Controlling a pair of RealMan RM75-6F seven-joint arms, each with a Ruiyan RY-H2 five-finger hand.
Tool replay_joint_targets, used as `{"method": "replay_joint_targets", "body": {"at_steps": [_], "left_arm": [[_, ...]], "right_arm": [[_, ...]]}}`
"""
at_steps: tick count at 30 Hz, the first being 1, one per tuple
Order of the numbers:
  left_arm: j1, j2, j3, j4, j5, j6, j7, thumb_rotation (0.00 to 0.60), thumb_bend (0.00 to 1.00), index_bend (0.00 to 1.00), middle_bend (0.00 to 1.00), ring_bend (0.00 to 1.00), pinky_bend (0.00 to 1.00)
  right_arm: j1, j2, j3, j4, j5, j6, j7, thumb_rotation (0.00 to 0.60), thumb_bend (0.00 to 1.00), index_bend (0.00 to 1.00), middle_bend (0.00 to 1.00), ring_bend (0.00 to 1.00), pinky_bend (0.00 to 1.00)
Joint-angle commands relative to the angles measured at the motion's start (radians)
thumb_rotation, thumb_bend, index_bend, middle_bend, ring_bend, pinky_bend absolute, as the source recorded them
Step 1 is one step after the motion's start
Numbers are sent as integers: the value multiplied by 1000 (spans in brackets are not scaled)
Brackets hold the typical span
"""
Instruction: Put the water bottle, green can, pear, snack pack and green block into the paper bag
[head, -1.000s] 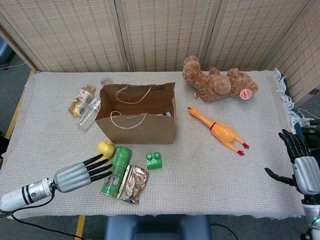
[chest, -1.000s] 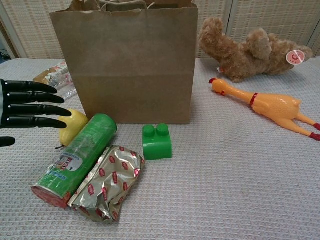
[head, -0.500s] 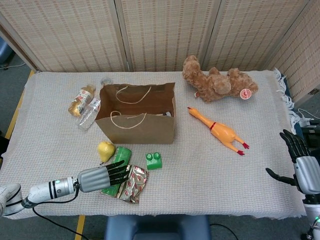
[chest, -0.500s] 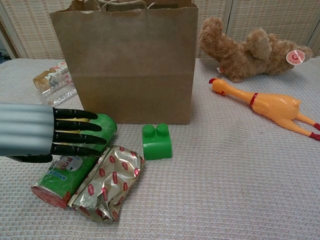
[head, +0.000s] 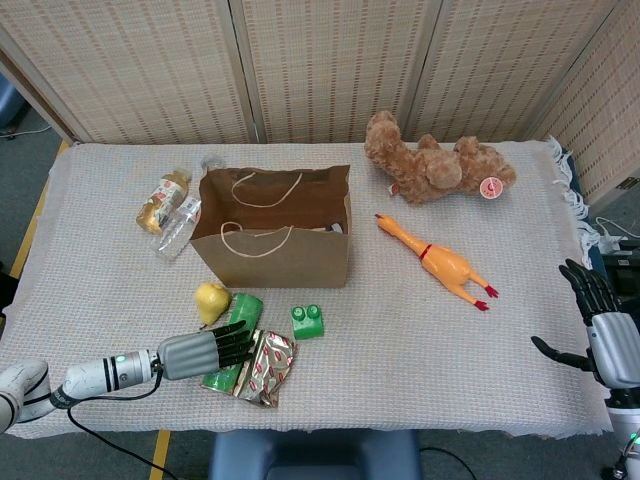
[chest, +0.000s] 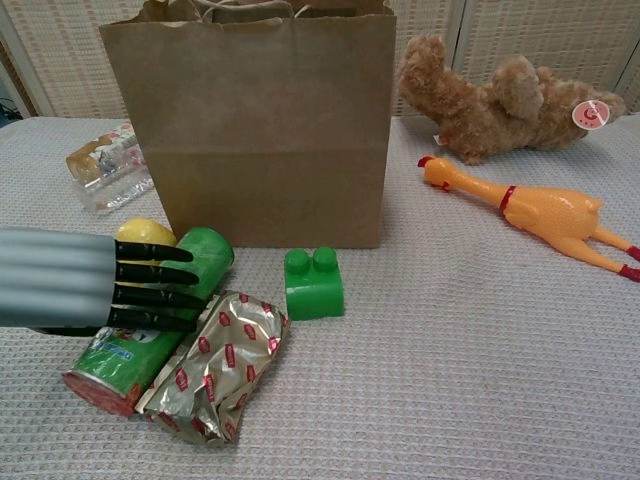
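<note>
Fingers of my left hand (head: 200, 351) stretch straight out over the green can (chest: 150, 318) at lower left, spread and gripping nothing. Snack pack (chest: 215, 364) lies touching the can's right side, pear (head: 211, 299) just above it, green block (head: 308, 320) further right. Paper bag (head: 272, 228) stands upright mid-frame, water bottle (head: 178, 228) beside its left wall. My right hand (head: 600, 325) hangs with fingers apart at far right.
</note>
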Motion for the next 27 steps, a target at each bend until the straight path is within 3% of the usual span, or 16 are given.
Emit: {"method": "replay_joint_targets", "body": {"at_steps": [1, 5, 8, 13, 16, 20, 27], "left_arm": [[-5, -9, 17, 8, 0, -10, 10, 600, 391, 0, 0, 0, 46], [-11, -21, 35, 20, -2, -23, 34, 600, 401, 1, 0, 0, 64], [-12, -28, 46, 28, -9, -19, 35, 600, 452, 64, 56, 28, 160], [-14, -23, 76, 33, -5, 7, 30, 600, 586, 416, 455, 364, 515], [-18, -12, 100, 29, 3, 19, 18, 600, 620, 548, 597, 504, 618], [-21, 7, 123, 16, 10, 37, 14, 600, 641, 601, 652, 564, 676], [-24, 83, 128, -34, -4, 82, 30, 600, 646, 619, 672, 581, 694]], "right_arm": [[0, 0, 0, -2, 1, -2, -1, 600, 57, 0, 0, 0, 0], [0, 1, 1, -4, 3, -2, -3, 600, 57, 0, 0, 0, 0], [1, 1, 2, -7, 4, -3, -4, 600, 57, 0, 0, 0, 0], [1, 2, 2, -9, 6, -5, -1, 600, 57, 0, 0, 0, 0], [0, 2, 2, -9, 6, -4, -2, 600, 57, 0, 0, 0, 0], [-1, 1, 3, -7, 5, -1, -1, 600, 57, 0, 0, 0, 0], [-3, -1, 4, -6, 4, 4, -1, 600, 57, 0, 0, 0, 0]]}}
